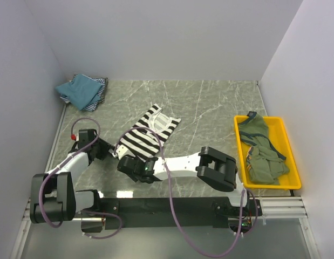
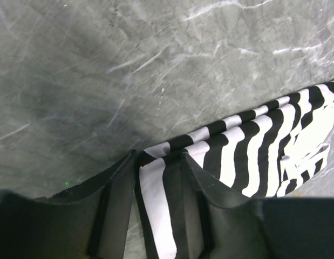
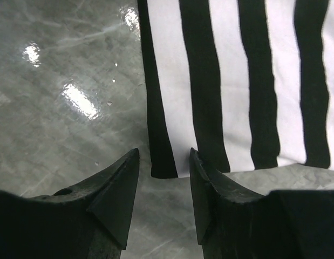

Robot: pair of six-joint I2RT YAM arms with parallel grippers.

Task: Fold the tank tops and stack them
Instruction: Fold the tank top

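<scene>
Striped tank top (image 1: pixel 149 134) lies flat, left gripper (image 2: pixel 158 156) and right gripper (image 3: pixel 164 153) both parted at its hem

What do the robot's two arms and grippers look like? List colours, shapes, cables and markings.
Both the left arm and the right arm have white links joined by bulky black joint housings. Lilac cables loop along each. The left gripper and the right gripper have matte black fingers that taper to wedge tips. No lettering is legible.
</scene>
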